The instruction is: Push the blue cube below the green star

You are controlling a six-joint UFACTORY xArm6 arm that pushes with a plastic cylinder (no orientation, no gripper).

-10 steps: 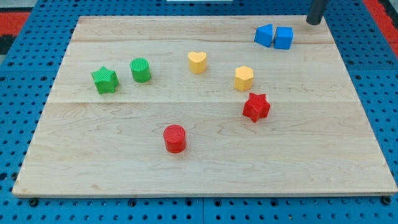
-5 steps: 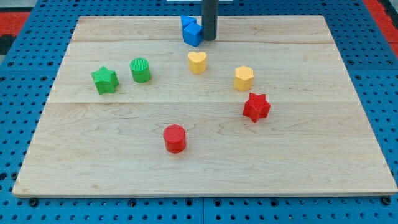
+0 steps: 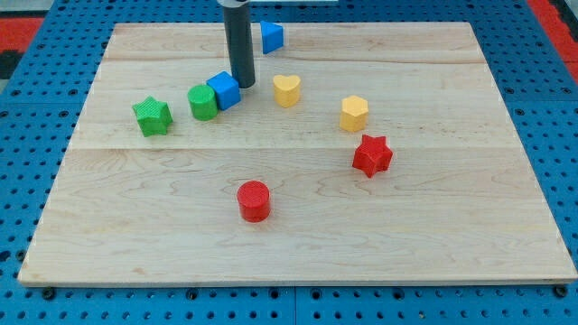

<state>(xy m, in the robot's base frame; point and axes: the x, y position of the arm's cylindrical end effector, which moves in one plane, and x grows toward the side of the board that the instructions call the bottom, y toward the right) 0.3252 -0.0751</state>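
The blue cube (image 3: 224, 90) sits in the upper middle of the board, touching the right side of the green cylinder (image 3: 203, 102). The green star (image 3: 152, 116) lies to the view's left of that cylinder. My tip (image 3: 242, 84) stands against the cube's upper right edge, the dark rod rising to the view's top.
A second blue block (image 3: 271, 36) lies near the board's top edge. A yellow heart (image 3: 286, 90) and a yellow block (image 3: 354, 114) lie right of the tip. A red star (image 3: 371, 155) and a red cylinder (image 3: 254, 200) lie lower down on the wooden board (image 3: 470, 226).
My tip has swept from the view's top right to the left and down. It pushed the blue cube away from the other blue block and against the green cylinder.
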